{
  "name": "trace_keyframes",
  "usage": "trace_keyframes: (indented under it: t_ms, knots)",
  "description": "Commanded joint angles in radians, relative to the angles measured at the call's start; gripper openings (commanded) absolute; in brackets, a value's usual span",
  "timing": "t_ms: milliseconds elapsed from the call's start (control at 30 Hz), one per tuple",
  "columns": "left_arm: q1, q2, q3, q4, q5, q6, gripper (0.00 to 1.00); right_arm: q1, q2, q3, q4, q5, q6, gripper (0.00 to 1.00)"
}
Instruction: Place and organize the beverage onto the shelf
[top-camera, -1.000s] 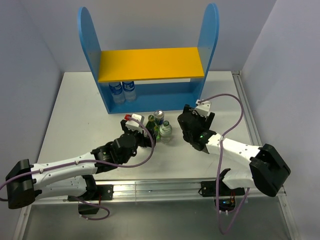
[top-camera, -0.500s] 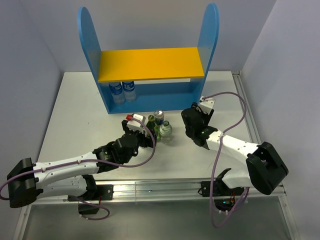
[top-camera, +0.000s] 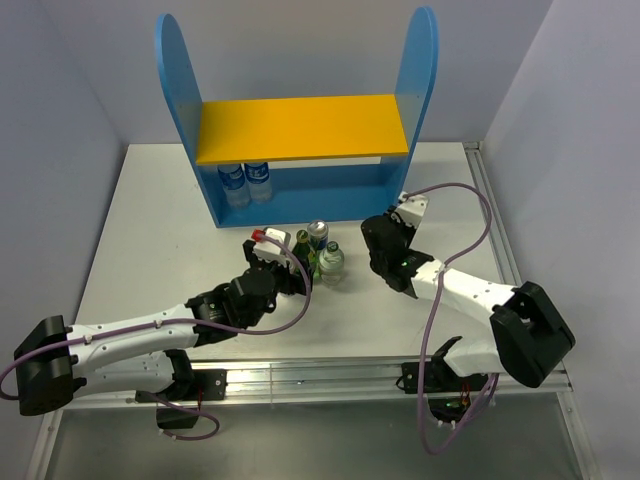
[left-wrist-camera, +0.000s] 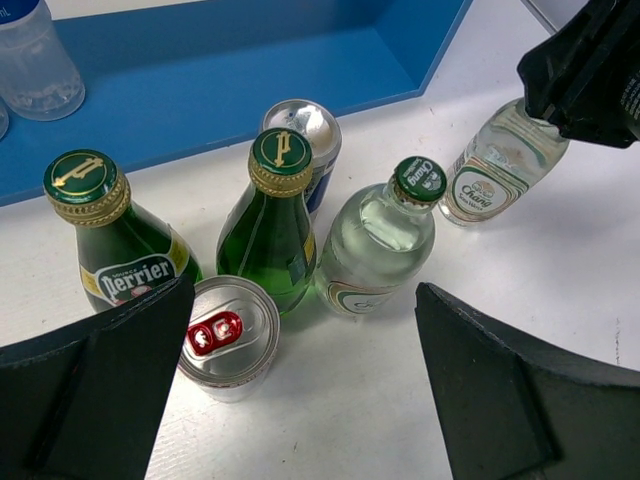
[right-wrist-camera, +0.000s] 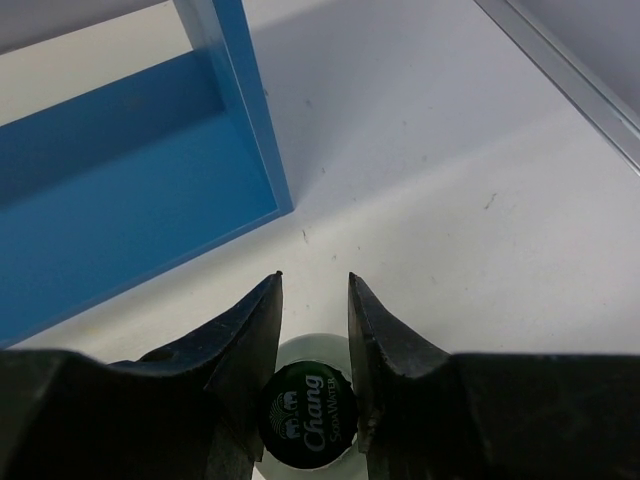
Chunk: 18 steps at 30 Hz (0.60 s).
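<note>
- The shelf (top-camera: 300, 130) stands at the back of the table (top-camera: 150, 230). Its yellow upper board is bare, and two small water bottles (top-camera: 245, 180) sit at the left end of the blue lower level.
- None of the other drinks is on the shelf yet. Five drinks are bunched on the table just in front of it, and the sixth stands apart to their right.
- The left gripper (left-wrist-camera: 305, 290) hovers over the bunch with its fingers spread wide, holding nothing. If it closes here it would likely shove neighbours together rather than take one.
- The right gripper (right-wrist-camera: 315, 278) is pinched around the cap of the stray clear bottle (left-wrist-camera: 495, 170). With so high a hold, the glass body may swing or slip once lifted.
- That bottle sits near the shelf's right side panel, and a low or hurried carry could clip the panel's edge.
- Two green bottles (left-wrist-camera: 275, 230) (left-wrist-camera: 110, 245) stand tall and narrow in the bunch. A nudge could topple either one.
- The second clear bottle (left-wrist-camera: 375, 235) stands just beside the nearer green one.
- Two cans (left-wrist-camera: 228, 335) (left-wrist-camera: 300, 125) are packed close against the green bottles, so pulling out any one drink risks dragging the rest.
</note>
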<state>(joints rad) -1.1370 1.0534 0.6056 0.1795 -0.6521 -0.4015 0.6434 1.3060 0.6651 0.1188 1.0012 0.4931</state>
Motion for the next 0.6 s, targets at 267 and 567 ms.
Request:
trace_keyframes:
  t_ms: [267,567]
  knots:
    - [-0.006,-0.027,-0.017,0.041,-0.031,0.009,0.99,0.027,-0.203,0.166,-0.080,-0.056,-0.108,0.00]
    - [-0.004,-0.035,-0.012,0.054,-0.014,0.010,0.99,0.027,-0.326,0.505,-0.200,-0.131,-0.266,0.00]
